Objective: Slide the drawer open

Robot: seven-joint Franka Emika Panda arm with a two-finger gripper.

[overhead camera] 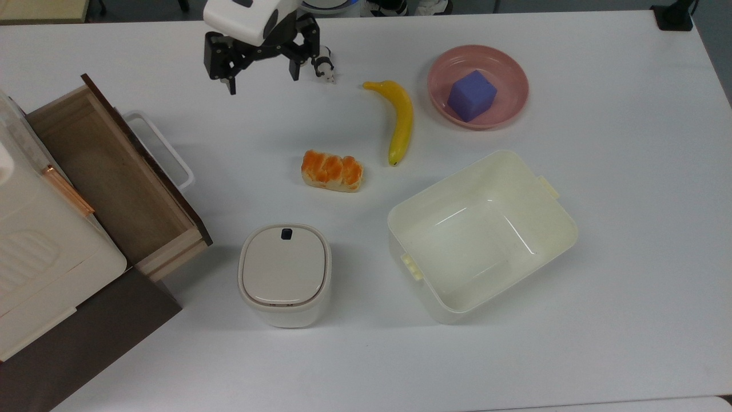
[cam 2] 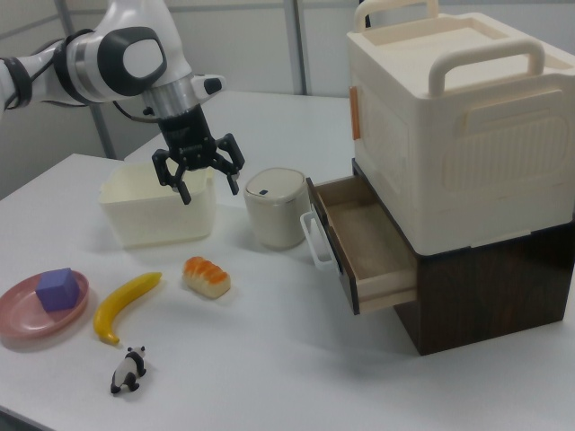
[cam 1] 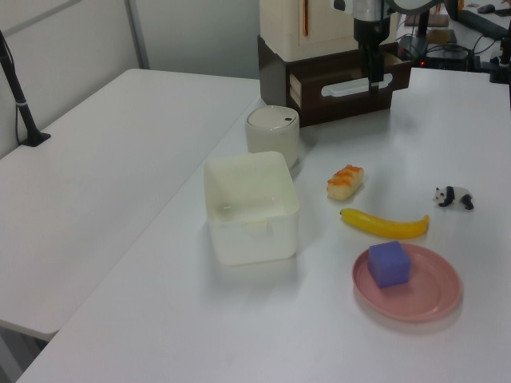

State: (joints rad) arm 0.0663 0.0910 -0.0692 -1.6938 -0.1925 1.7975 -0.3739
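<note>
The wooden drawer with a dark brown front panel and pale wood inside sits at the left edge of the top view and stands pulled well out of its dark brown cabinet, its inside bare. It looks stiff and rigid, likely light when empty, and should run straight along its track rather than flex. The natural place to take hold is the white loop handle on the front panel: a thin, smooth bar that stands clear of the wood, so fingers can close around it.

The black two-finger gripper hangs at the upper left of the top view, well apart from the handle, its fingers spread wide and holding nothing.

Counted on the white table: one drawer, one cream appliance with a copper bar on the cabinet, one lidded cream round-cornered bin, one open cream plastic tub, one orange-glazed bread loaf, one yellow banana, one small panda figure, and one pink plate carrying one purple cube.
</note>
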